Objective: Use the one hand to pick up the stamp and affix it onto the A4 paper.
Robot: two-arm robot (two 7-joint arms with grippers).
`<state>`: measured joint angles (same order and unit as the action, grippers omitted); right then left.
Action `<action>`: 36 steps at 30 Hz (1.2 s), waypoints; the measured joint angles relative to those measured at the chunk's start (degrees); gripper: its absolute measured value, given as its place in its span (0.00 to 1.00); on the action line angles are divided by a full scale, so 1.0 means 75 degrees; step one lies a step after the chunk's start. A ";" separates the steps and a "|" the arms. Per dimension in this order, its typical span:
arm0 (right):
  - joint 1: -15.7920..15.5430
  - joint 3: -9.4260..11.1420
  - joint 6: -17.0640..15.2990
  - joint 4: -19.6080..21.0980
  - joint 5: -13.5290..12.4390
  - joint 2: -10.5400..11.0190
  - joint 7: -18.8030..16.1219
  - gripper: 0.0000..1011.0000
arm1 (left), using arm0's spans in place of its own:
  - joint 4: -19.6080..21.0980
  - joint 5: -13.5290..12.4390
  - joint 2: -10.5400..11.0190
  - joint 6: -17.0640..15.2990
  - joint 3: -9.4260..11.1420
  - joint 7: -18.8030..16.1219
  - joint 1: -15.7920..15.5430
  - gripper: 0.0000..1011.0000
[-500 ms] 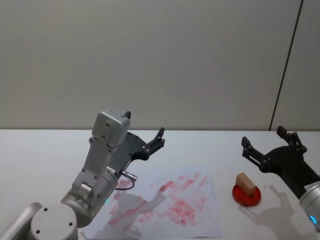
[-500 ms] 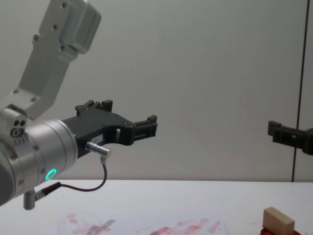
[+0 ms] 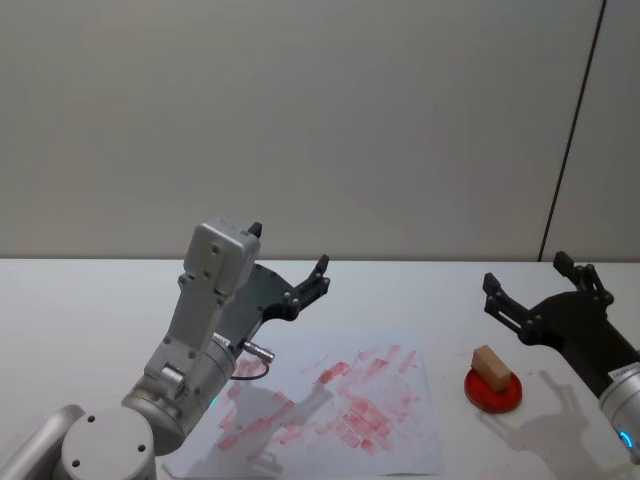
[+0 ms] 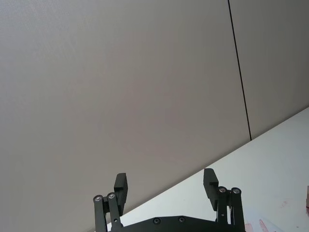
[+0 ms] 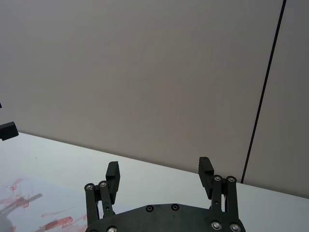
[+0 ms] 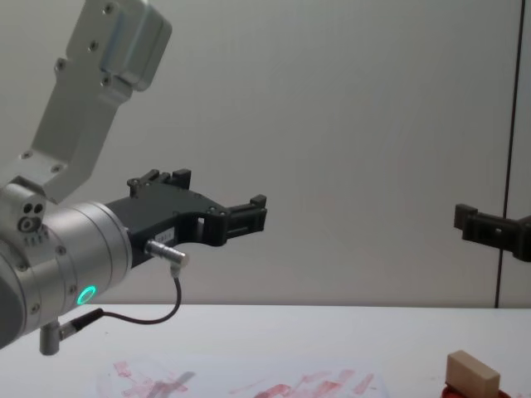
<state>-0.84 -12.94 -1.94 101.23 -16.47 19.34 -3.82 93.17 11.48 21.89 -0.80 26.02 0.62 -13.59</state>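
On the table (image 3: pixel 70 300), the A4 paper (image 3: pixel 340 400) lies at centre, close before the robot. To its right, near the sheet's right edge but apart from it, sits the ink pad (image 3: pixel 490 401), with the stamp (image 3: pixel 489 365) resting on top of it, apparently tilted. The left gripper (image 3: pixel 289 247) hangs above the paper's back left corner, off the table. The right gripper (image 3: pixel 530 272) hangs behind and to the right of the ink pad, above it and clear of the stamp. A wall (image 3: pixel 300 120) stands behind the table.
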 joint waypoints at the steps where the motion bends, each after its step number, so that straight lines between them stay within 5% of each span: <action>1: 0.0000 0.0000 0.0000 0.0000 0.0000 0.0000 0.0000 0.99 | 0.0000 0.0000 0.0000 0.0000 0.0000 0.0000 0.0000 0.99; 12: 0.0049 0.0034 -0.0076 -0.0119 -0.0051 0.0016 -0.0149 0.99 | 0.0000 0.0000 0.0000 0.0000 0.0000 0.0000 0.0000 0.99; 36: 0.0297 0.0094 -0.0747 -0.1136 -0.0090 0.0186 -0.1418 0.99 | 0.0000 0.0000 0.0000 0.0000 0.0000 0.0000 0.0000 0.99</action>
<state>1.39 -12.23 -7.54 92.71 -17.14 20.74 -14.45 93.18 11.48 21.89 -0.80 26.02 0.62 -13.59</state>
